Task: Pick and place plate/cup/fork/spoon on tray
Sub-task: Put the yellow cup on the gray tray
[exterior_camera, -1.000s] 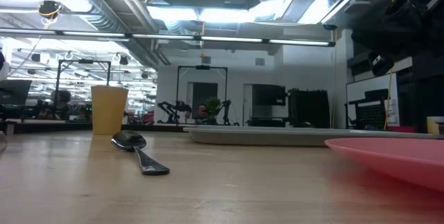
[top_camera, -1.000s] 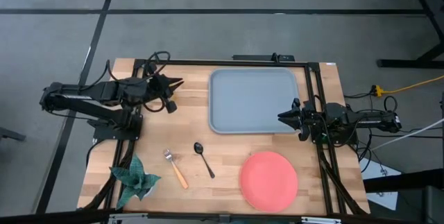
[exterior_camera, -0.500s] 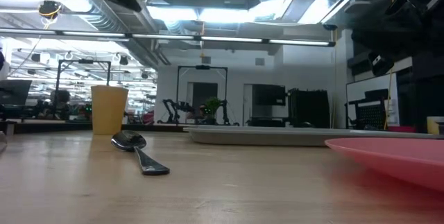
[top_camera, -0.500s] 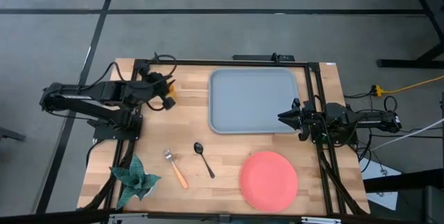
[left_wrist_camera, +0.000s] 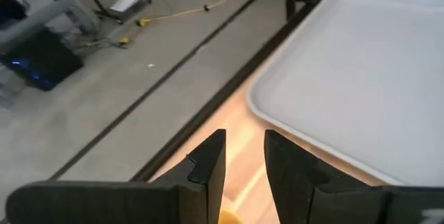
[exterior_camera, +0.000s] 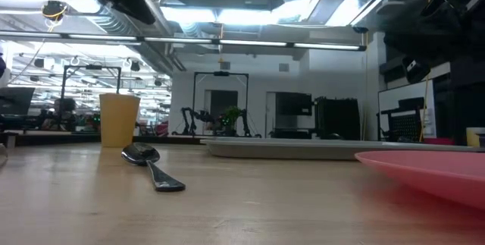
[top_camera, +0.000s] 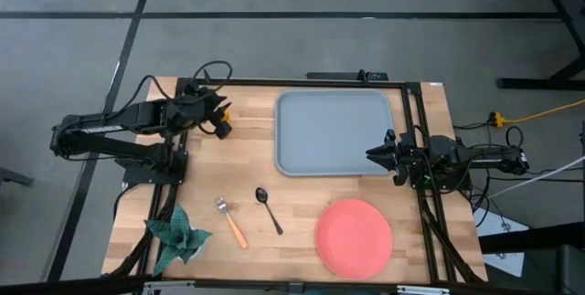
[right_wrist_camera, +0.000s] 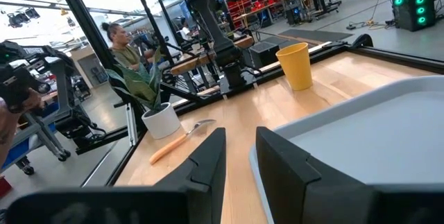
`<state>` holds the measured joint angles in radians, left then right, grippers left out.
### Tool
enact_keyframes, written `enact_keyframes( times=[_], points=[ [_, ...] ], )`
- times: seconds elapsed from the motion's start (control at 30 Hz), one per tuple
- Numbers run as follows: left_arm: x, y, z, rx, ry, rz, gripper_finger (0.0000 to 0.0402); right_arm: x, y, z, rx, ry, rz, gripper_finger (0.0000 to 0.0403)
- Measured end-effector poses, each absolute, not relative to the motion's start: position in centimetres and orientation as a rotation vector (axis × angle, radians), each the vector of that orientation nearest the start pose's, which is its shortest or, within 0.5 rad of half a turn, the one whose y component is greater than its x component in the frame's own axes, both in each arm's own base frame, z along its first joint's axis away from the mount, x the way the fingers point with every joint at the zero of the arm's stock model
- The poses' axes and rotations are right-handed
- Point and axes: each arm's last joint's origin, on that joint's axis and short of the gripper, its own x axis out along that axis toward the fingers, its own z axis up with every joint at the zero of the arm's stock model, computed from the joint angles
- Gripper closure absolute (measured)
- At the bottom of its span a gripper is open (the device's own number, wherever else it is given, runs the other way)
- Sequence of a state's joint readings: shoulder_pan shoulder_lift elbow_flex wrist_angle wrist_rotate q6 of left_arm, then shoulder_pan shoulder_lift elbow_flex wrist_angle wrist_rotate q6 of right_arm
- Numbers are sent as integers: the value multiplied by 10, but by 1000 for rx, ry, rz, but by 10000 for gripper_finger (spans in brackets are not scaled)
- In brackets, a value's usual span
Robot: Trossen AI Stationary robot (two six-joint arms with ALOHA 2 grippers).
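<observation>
The yellow-orange cup (exterior_camera: 119, 120) stands upright on the table's far left part; in the high view (top_camera: 225, 110) my left arm mostly covers it. My left gripper (top_camera: 218, 118) hovers over the cup, open by a narrow gap, with the cup's rim (left_wrist_camera: 229, 218) just showing between its fingers. The grey-blue tray (top_camera: 334, 132) lies at the far middle. The coral plate (top_camera: 354, 237), the dark spoon (top_camera: 268, 209) and the orange-handled fork (top_camera: 231, 223) lie flat near the front. My right gripper (top_camera: 371, 155) waits at the tray's right rim, open by a narrow gap.
A potted plant (top_camera: 178, 236) stands at the near left corner. A dark frame (top_camera: 302, 82) runs along the table's far edge and sides. Bare wood lies between the cup and the cutlery. A person (right_wrist_camera: 121, 47) shows in the room beyond the table.
My left gripper has drawn back a little toward the table's far left and turned over the cup. In the low view its dark body has come further down into the picture above the cup. The cup has stayed where it was.
</observation>
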<state>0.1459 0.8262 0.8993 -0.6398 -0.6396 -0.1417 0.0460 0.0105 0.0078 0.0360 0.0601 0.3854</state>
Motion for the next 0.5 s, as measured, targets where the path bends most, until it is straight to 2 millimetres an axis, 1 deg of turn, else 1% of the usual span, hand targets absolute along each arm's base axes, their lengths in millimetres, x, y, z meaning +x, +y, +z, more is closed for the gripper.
enact_keyframes(
  times=[0.1, 0.23, 0.4, 0.5],
  points=[
    [160, 42, 328, 1, 472, 820, 307, 98, 3, 169, 387, -35, -7, 317],
    [166, 50, 322, -1, 517, 871, 307, 98, 3, 169, 386, -36, -7, 317],
    [172, 68, 310, -81, 612, 800, 307, 98, 3, 169, 386, -36, -7, 317],
    [175, 83, 302, -126, 660, 811, 307, 98, 3, 169, 386, -36, -8, 317]
  ],
)
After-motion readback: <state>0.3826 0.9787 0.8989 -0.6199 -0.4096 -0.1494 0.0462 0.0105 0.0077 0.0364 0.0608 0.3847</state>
